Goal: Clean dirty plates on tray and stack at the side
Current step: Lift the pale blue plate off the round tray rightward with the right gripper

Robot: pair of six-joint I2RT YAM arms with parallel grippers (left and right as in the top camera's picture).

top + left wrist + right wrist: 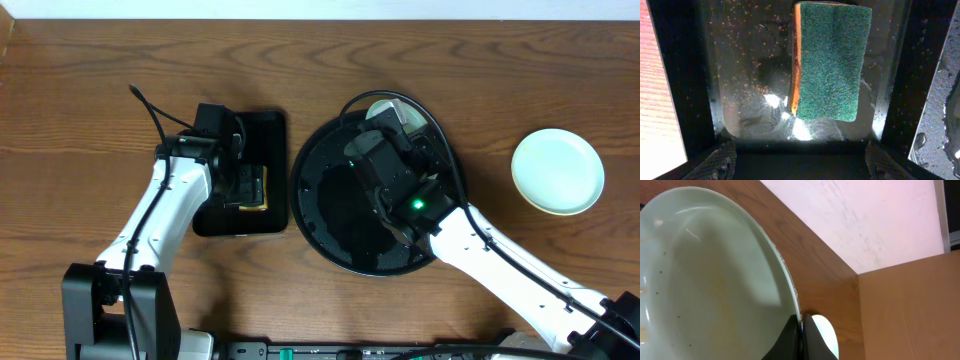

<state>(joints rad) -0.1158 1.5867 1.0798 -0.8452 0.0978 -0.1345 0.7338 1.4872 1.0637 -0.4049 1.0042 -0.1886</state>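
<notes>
The right hand [801, 330] is pressed together on the rim of a pale mint plate [715, 280], its two dark fingers pinching the edge from either side. From the wrist view the plate fills most of the picture, tipped up rather than lying flat, with a few tiny dark specks on its inner face. From above, this plate shows only as a pale sliver at the far edge of the round tray [335, 215], most of it hidden under the right arm and hand. The glossy black floor of the round tray lies bare on the side nearer me.

A second plate [558, 171], also pale mint, sits flat on the desk [100, 80] well off to the right of the round tray, apart from it and from the arm. It looks clean from above, though it is too small to be sure.

The left hand [803, 156] is spread wide over the small tray [268, 130], which lies just left of the round one. The fingers [722, 160] stand at either side of the wrist view, gripping nothing. A sponge [827, 62] lies green side up on the small tray's wet, speckled floor, ahead of the spread fingers and not touched by them. A thin yellow layer shows along its left edge.
</notes>
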